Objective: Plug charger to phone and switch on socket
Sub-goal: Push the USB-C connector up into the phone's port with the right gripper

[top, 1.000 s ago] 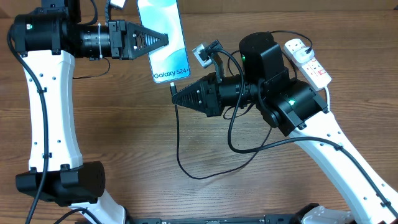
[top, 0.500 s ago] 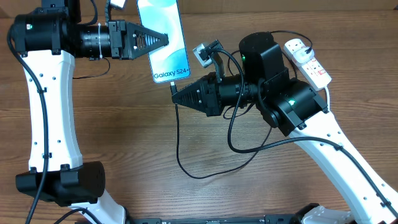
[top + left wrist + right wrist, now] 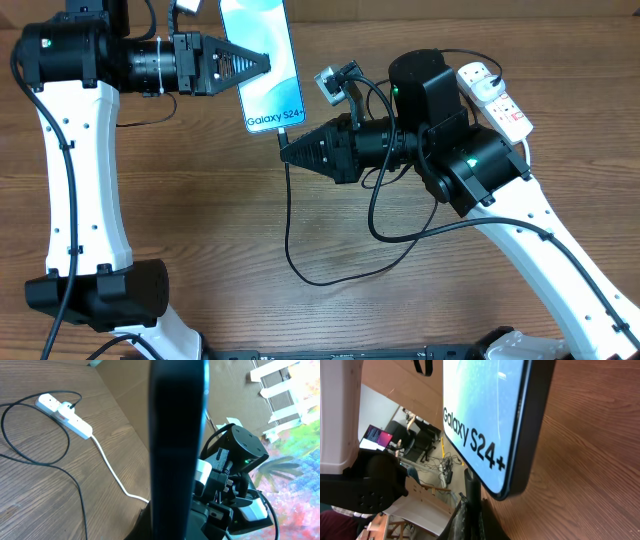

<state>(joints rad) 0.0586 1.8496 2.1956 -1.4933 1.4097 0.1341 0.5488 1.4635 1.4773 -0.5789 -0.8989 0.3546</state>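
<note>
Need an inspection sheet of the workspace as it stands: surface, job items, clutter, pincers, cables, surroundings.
Surface: brown wood-grain table.
Job's things: slim smartphone with light blue screen and dark frame, screen up; white oblong power strip with red switches far right, white plug head in it.
Clutter: nothing seen.
Pincers: left pincer shut on the smartphone's side; right pincer shut on the thin black charger cable at its tip, by the smartphone's bottom edge; whether it is seated cannot be told.
Cables: charger cable loops across the table; white cord leaves the strip.
Surroundings: brown cardboard panel.
</note>
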